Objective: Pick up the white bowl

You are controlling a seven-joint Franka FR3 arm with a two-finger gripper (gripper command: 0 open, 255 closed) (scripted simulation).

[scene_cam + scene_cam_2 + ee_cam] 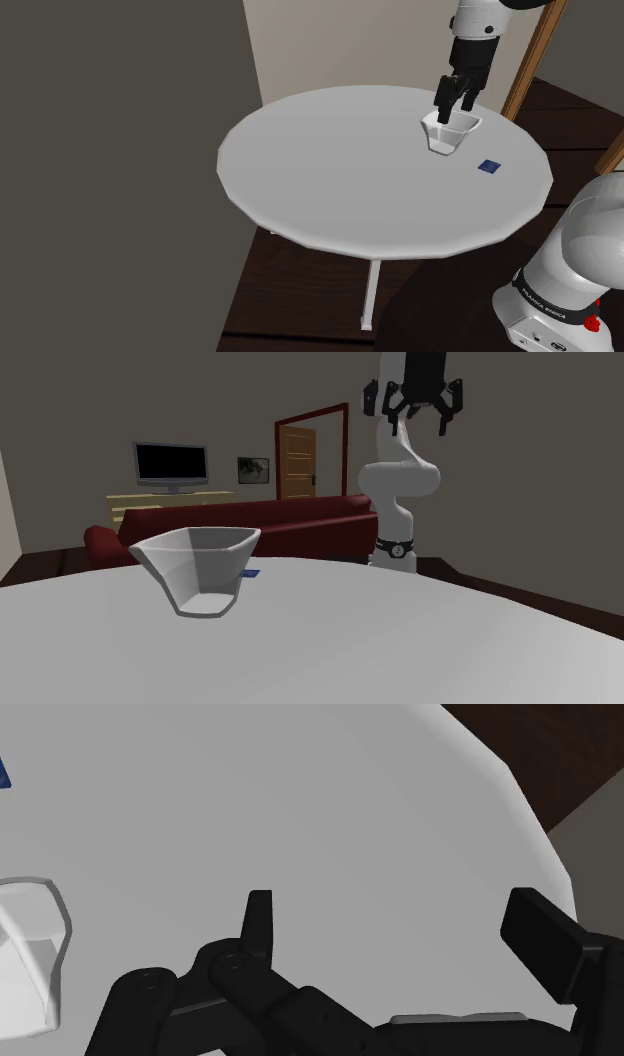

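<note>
The bowl [450,133] stands upright on a round white table [340,190], toward the far edge at the shoulder view's right. It is white with a squarish rim and sloping sides narrowing to a small flat base (the second exterior view, set low at the tabletop, shows this shape best [197,569]). A small blue square [489,166] lies flat on the table near the bowl, a little toward the shoulder view's right and apart from it. The gripper [457,100] points down above the table with its fingers spread wide and nothing between them. In the shoulder view its tips line up with the bowl's far rim. In the wrist view the bowl [25,954] sits off to the side, outside one finger, and only bare tabletop [300,804] lies in the gap of the gripper [395,909], so the bowl is neither clasped nor touched. In the second exterior view the gripper [424,414] hangs high over the table [400,642]. Behind it there are a red sofa [250,517], a dark screen [171,464] on a low cabinet [150,502], and a wooden door [300,457]. The table stands on a thin white post over a dark floor [300,300].
</note>
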